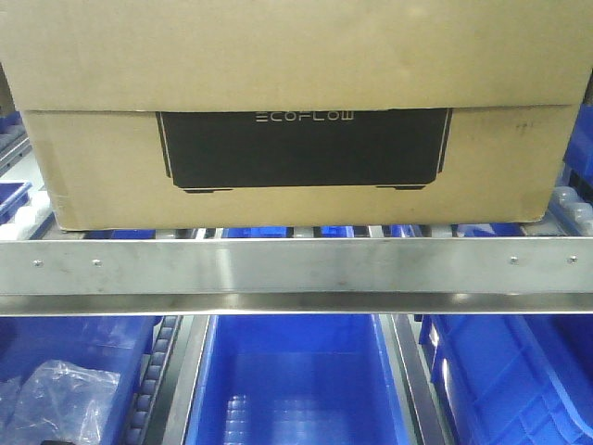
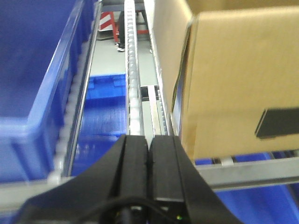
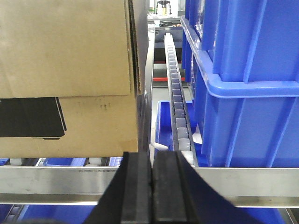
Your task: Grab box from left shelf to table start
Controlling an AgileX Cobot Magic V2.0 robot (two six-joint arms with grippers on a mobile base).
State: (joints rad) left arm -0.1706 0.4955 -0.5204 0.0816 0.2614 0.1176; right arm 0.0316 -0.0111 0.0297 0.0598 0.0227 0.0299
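The brown cardboard box (image 1: 296,93) with a black "ECOFLOW" panel sits on the shelf's roller tracks, behind the silver front rail (image 1: 296,267). In the left wrist view the box (image 2: 238,79) is to the right of my left gripper (image 2: 148,137), which is shut and empty, in front of the rail near the box's left corner. In the right wrist view the box (image 3: 65,70) is to the left of my right gripper (image 3: 152,154), which is shut and empty, in front of the rail (image 3: 56,182) at the box's right corner. The table is out of view.
Blue plastic bins stand beside the box: one at left (image 2: 32,93), one at right (image 3: 247,79). More blue bins (image 1: 296,380) sit on the level below, one holding a clear plastic bag (image 1: 60,399). Roller tracks (image 3: 180,107) run between the box and the bins.
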